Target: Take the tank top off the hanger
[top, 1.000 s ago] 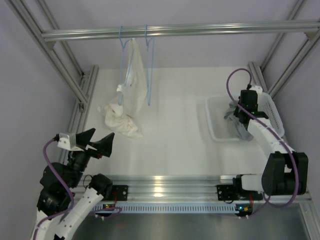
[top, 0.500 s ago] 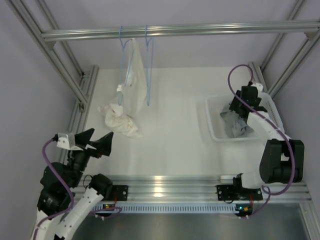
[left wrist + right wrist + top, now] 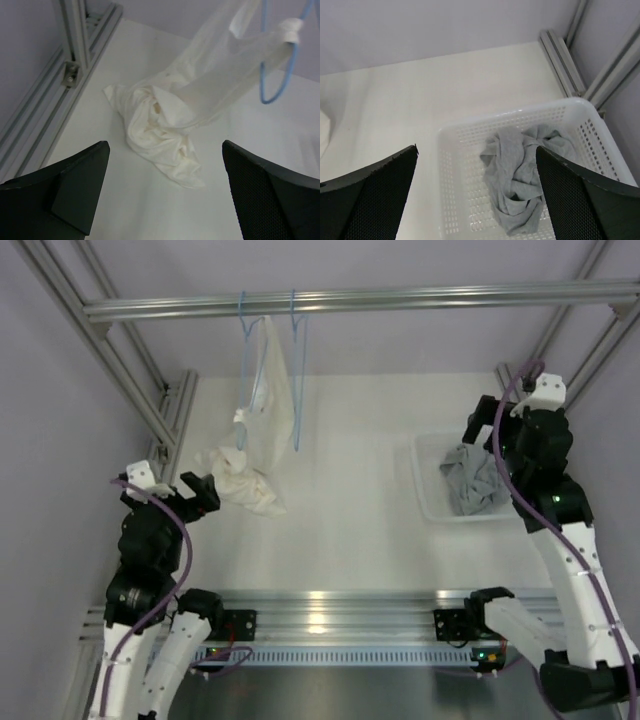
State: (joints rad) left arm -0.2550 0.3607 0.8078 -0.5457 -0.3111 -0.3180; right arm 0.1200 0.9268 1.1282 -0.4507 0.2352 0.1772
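The grey tank top (image 3: 517,175) is lying crumpled in the white basket (image 3: 510,115); right hand (image 3: 476,149) and left hand (image 3: 165,145) are gaping wide, empty.

Tank top (image 3: 517,175): the grey cloth you saw was soft, matt, deeply creased.
Basket (image 3: 520,112): white plastic, perforated, faintly glossy.
Hanger (image 3: 300,380): light blue, thin and smooth — whether plastic or coated wire, you could not tell.
White garment (image 3: 160,135): thin cloth, half sheer, matt.
Table (image 3: 350,440): white, smooth, matt.
Rail (image 3: 400,300): bare metal, brushed sheen.
Right gripper (image 3: 476,150): its pads (image 3: 580,200) were black, matt, finely meshed.
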